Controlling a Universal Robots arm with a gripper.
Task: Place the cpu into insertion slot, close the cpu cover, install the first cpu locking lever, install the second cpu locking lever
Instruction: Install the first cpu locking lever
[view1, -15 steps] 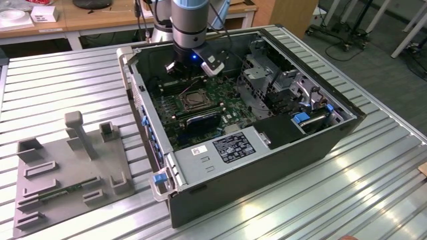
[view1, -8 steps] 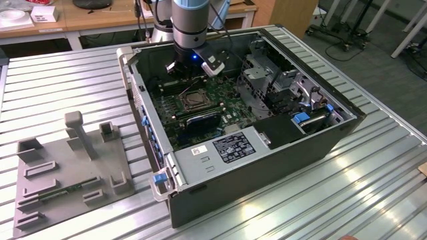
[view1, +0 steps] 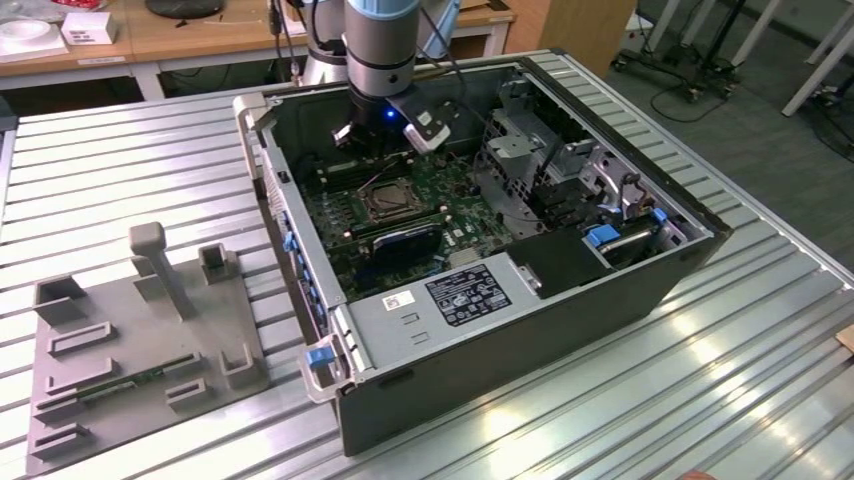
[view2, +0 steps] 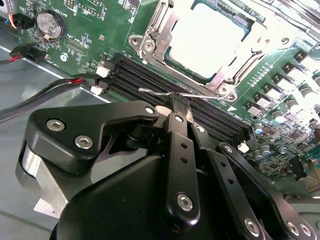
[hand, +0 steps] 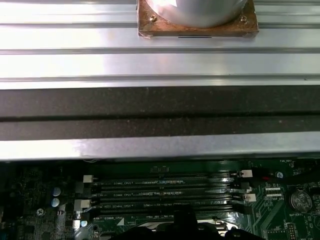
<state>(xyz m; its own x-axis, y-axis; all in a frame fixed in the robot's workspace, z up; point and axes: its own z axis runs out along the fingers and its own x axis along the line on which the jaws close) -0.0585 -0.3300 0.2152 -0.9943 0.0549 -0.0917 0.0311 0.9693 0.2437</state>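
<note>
A robot arm (view1: 380, 50) reaches down into an open computer case (view1: 534, 330) that lies on its side on a ribbed metal desk (view1: 721, 370). The insertion slot (view1: 388, 201) sits on the green motherboard (view2: 100, 30) just below the arm's wrist in the exterior view. In the second wrist view the cpu (view2: 205, 37) lies seated in that slot with its pale metal top facing up. The cpu cover (view2: 150, 42) is folded flat over it, framing its edges. The black claw (view2: 181, 105) is pressed together, and its tip meets a thin wire locking lever (view2: 152, 91). The lever sticks out at an angle from the socket's corner, over the long black memory slots (view2: 140, 80). Whether the tip pinches the wire or merely bears on it cannot be told. A round coin battery (view2: 50, 25) sits on the board well apart from the socket, near red and black cables (view2: 60, 85). On the desk, toward the exterior view's left, a grey fixture tray (view1: 134, 340) stands beside the case.
</note>
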